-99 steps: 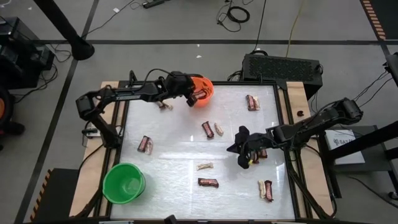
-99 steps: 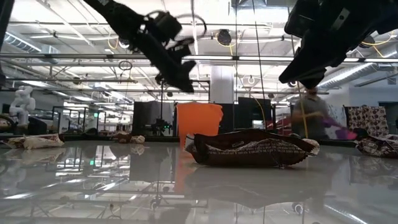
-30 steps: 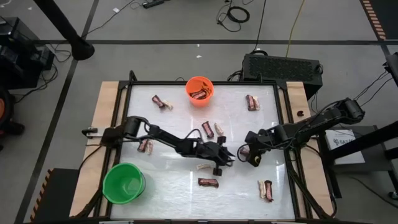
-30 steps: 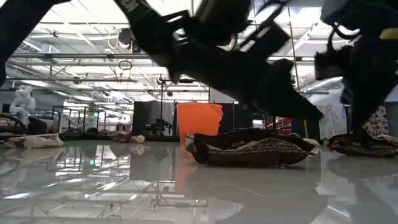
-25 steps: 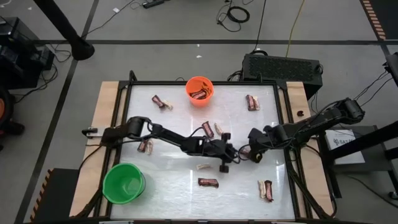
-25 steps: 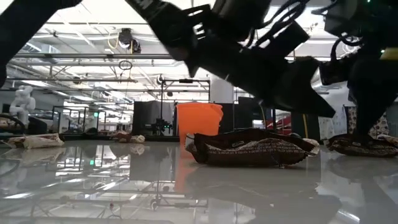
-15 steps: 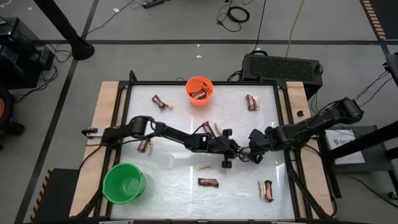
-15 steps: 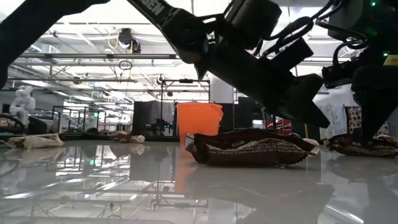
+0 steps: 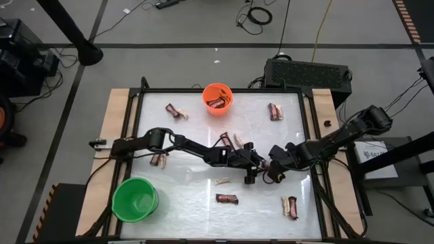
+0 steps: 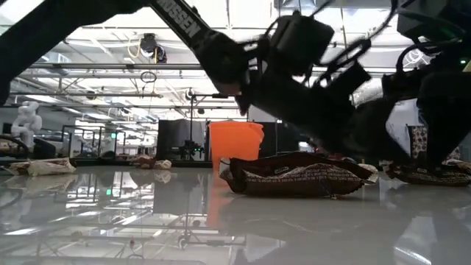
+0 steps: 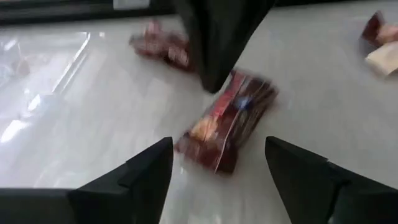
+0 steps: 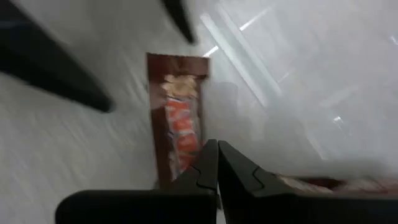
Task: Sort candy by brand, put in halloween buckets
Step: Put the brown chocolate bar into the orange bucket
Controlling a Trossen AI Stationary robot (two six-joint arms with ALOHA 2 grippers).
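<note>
Reaching across mid-tabletop, your left claw is spread, its fingers straddling a dark brown-red bar; your right claw sits just beside it, pressed together and holding the end of the same bar; the two claws crowd each other there, with little room between. That bar is a glossy, crinkled flat wrapper, held up off the tabletop; its long axis runs diagonally across the left wrist view. Your orange bucket, round smooth plastic, stands at the far edge with candy inside; your green bucket stands at the near left corner. Other bars lie scattered; the widest bare gloss lies between the green bucket and the claws.
</note>
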